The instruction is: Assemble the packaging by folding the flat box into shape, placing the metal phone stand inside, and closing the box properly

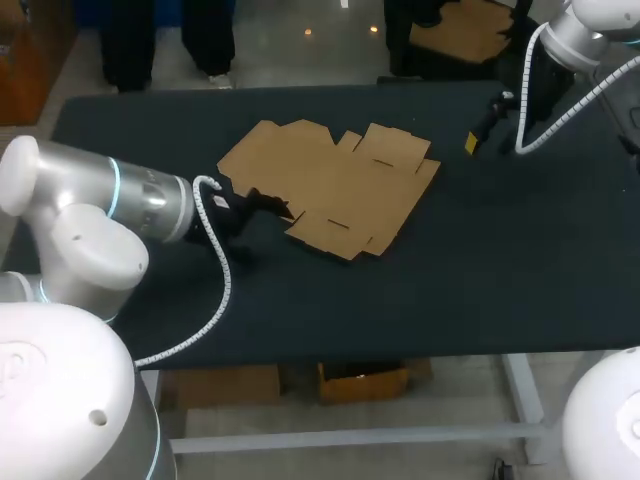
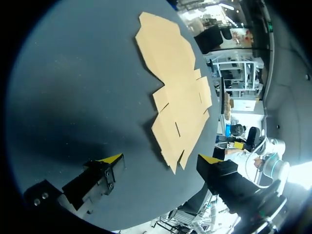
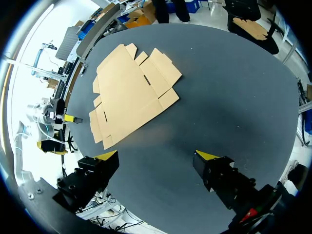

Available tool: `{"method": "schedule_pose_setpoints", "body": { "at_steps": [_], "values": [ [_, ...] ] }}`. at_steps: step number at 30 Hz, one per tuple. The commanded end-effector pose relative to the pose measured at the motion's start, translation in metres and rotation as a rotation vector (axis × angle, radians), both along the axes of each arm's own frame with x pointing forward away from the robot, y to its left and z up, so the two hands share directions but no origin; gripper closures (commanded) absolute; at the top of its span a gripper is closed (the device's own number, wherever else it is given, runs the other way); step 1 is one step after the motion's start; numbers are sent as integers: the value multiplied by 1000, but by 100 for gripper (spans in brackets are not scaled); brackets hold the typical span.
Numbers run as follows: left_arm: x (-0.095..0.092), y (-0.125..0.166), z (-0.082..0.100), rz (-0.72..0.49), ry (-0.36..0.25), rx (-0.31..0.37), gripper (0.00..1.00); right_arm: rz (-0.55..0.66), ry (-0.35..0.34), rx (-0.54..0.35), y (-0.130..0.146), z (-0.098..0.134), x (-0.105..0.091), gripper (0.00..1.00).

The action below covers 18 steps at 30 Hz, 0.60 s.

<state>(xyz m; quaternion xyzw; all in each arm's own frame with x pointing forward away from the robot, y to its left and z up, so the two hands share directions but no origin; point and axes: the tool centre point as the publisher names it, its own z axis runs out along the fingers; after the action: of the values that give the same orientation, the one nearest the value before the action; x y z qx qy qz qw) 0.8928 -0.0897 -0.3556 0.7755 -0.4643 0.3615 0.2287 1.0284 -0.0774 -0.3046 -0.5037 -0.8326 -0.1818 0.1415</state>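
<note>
The flat box [image 1: 330, 190] lies unfolded on the table [image 1: 480, 290], a little above and left of the centre in the head view. Its long axis runs roughly from the left-centre of that frame toward the right-centre. We see no phone stand in any view.

Our left gripper [image 1: 262, 207] sits at the cardboard's lower-left edge. In the left wrist view that gripper [image 2: 161, 159] stands wide open. The near corner of the box [image 2: 173, 102] reaches in between its fingers, and the sheet stretches lengthwise away from them. Neither finger touches the cardboard.

Our right gripper [image 1: 478, 132] hangs at the upper right of the head view, near the table's far edge and apart from the sheet. In its own wrist view it [image 3: 156, 155] is open too and holds nothing. The box [image 3: 129, 90] lies ahead of it and off toward one finger's side.

We judge the left arm the nearer one, lined up on the sheet's short end for a first fold.
</note>
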Motion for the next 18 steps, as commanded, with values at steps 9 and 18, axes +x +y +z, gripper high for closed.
{"method": "schedule_pose_setpoints", "body": {
  "at_steps": [9, 18],
  "values": [
    [19, -22, -17, -1, 18, 0, 50, 0, -1, 0, 0, 0, 0, 0],
    [24, -26, -19, -8, 42, -7, 0, 0, -1, 0, 0, 0, 0, 0]
  ]
}}
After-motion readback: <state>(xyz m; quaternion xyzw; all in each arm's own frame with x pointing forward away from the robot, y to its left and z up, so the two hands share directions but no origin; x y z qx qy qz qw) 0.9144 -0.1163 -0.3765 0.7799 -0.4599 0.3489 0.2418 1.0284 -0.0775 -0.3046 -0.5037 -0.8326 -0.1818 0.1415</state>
